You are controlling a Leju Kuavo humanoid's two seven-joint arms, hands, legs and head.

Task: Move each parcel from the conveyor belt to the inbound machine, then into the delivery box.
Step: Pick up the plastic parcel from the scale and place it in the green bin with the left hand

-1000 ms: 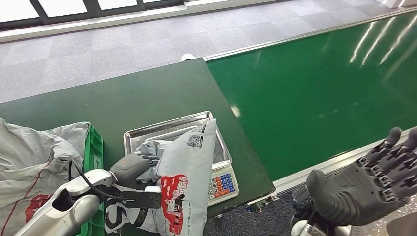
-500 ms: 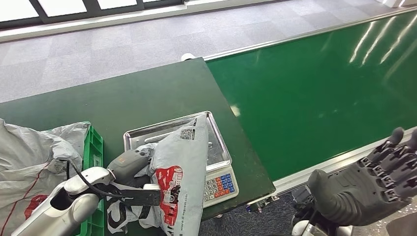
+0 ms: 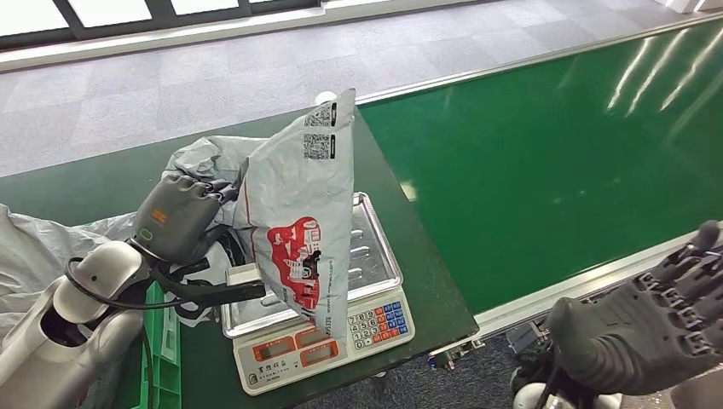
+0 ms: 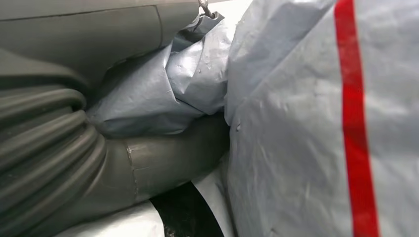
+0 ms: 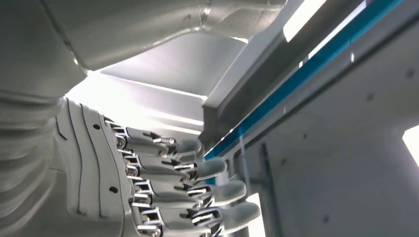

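Observation:
A grey plastic parcel with a red print and code labels hangs upright above the weighing scale, lifted off its steel pan. My left hand grips the parcel's crumpled edge on its left side. Up close in the left wrist view the grey parcel film with a red stripe presses against my left hand. My right hand hovers low at the near edge of the green conveyor belt, fingers spread and holding nothing. In the right wrist view my right hand sits beside the belt's metal frame.
The scale's keypad and displays face me at the dark green table's front edge. A green crate stands at the left with a large grey sack beside it. Grey carpet floor lies beyond the table.
My left hand has raised the parcel from the scale pan up and toward the far left, turning it upright. The scale's pan and front panel now show. The right hand has barely shifted.

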